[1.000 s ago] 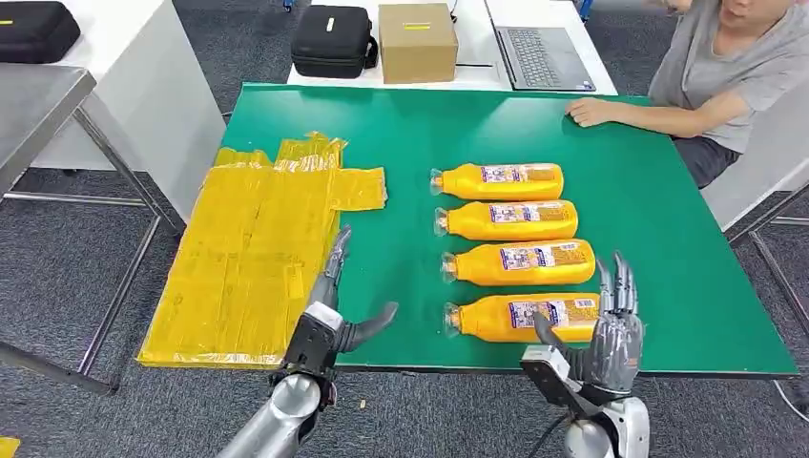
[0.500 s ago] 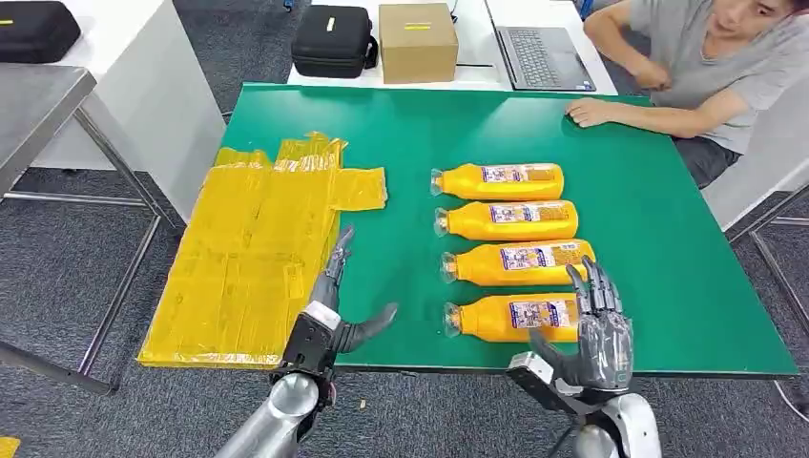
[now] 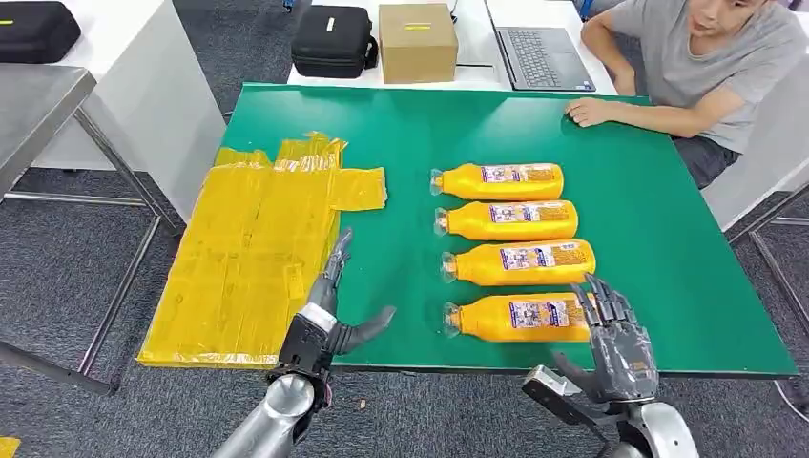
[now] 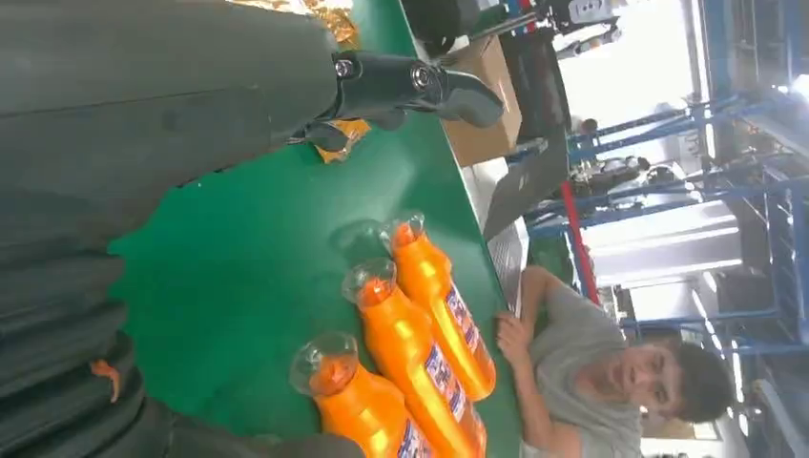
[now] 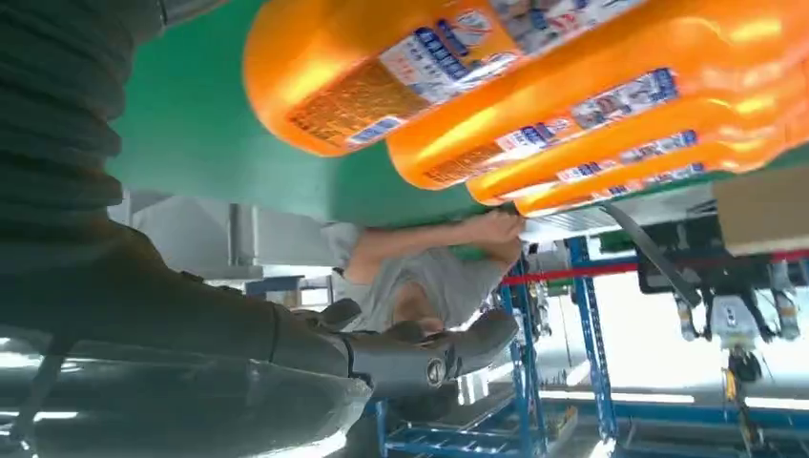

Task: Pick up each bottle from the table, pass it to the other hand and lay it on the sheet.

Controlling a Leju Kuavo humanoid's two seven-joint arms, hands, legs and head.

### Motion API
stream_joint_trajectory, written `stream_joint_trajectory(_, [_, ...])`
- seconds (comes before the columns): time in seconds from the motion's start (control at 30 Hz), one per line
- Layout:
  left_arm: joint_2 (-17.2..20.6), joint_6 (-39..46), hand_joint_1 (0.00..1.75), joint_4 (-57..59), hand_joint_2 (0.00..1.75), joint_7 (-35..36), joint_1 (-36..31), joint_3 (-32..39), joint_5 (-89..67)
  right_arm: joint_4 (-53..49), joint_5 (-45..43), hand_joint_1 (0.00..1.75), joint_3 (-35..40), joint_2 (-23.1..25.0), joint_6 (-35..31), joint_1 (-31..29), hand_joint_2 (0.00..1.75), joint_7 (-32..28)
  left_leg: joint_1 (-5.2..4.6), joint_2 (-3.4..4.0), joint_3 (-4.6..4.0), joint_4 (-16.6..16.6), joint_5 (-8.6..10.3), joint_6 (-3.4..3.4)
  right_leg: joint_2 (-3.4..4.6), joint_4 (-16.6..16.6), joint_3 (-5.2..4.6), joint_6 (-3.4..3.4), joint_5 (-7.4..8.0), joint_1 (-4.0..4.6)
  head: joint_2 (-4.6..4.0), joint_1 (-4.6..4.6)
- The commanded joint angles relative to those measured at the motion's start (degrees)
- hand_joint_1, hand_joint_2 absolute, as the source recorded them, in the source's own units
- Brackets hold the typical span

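Several orange bottles lie side by side on the green table (image 3: 420, 124), caps pointing toward the yellow sheet (image 3: 250, 250). The nearest bottle (image 3: 520, 318) lies close to the table's front edge. My right hand (image 3: 618, 343) hovers open just past that bottle's base end, fingers spread, holding nothing. In the right wrist view the nearest bottle (image 5: 382, 67) looms close beyond the thumb (image 5: 420, 358). My left hand (image 3: 329, 305) is open at the front edge beside the sheet, fingers pointing forward. The left wrist view shows three bottle caps, the closest bottle (image 4: 358, 401) not among them.
A person (image 3: 706, 57) sits at the far right corner with a hand resting on the table. Behind the green table stand a cardboard box (image 3: 417, 40), a black case (image 3: 332, 40) and a laptop (image 3: 544, 55). A white table (image 3: 124, 105) stands to the left.
My right hand has come down, staying near the nearest bottle's base end. The person has shifted in the seat. My left hand has stayed put.
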Motion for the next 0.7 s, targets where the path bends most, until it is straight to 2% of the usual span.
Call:
stream_joint_trajectory(0.03, [0.9, -1.0, 0.00, 1.3, 1.75, 0.2, -1.6, 0.4, 0.1, -4.8, 0.8, 0.00, -2.7, -1.5, 5.1, 1.3, 1.75, 0.2, 0.03, 0.03, 0.17, 0.0, -0.07, -0.12, -0.01, 0.0, 0.16, -0.10, -0.07, 0.04, 0.00, 0.02])
stream_joint_trajectory(0.3, [1.0, -1.0, 0.00, 1.6, 1.75, 0.2, -1.6, 0.3, 0.1, 2.1, 3.7, 0.00, 0.2, -3.2, 5.8, -2.3, 1.75, 0.4, 0.09, 0.20, 0.42, 0.0, -0.19, -0.20, 0.13, 0.0, 0.39, -0.16, -0.13, 0.10, 0.00, 0.02])
stream_joint_trajectory(0.37, [1.0, -1.1, 0.00, 1.8, 1.75, 0.3, -1.7, 0.4, 0.1, 4.8, 4.0, 0.00, 1.3, -4.4, 5.5, -4.1, 1.75, 0.6, 0.06, 0.16, 0.20, 0.0, -0.07, -0.11, 0.12, -0.1, 0.17, -0.08, 0.00, 0.07, 0.00, 0.00])
stream_joint_trajectory(0.47, [0.8, -1.5, 0.00, 2.6, 1.75, 0.2, -2.2, 0.2, 0.1, 10.6, 0.4, 0.00, 2.6, -5.7, 4.9, -7.6, 1.75, -0.4, 0.10, 0.27, 0.33, 0.0, -0.12, -0.14, 0.22, -0.1, 0.30, -0.12, -0.01, 0.11, 0.00, 0.02])
stream_joint_trajectory(0.57, [0.4, -1.6, 0.00, 3.3, 1.75, 0.0, -2.9, -0.2, 0.1, 15.5, 0.7, 0.00, 3.1, -5.9, 3.0, -10.1, 1.75, -0.3, 0.11, 0.26, 0.34, 0.0, -0.10, -0.13, 0.21, -0.1, 0.33, -0.10, 0.01, 0.12, 0.00, 0.00])
stream_joint_trajectory(0.7, [0.4, -0.9, 0.00, 3.0, 1.75, 0.1, -2.9, -1.0, -0.1, 16.5, 2.6, 0.00, 3.2, -5.3, -1.4, -10.1, 1.75, 1.1, 0.05, 0.08, 0.22, 0.0, -0.03, -0.07, 0.04, -0.1, 0.23, -0.07, 0.00, 0.07, 0.00, 0.00])
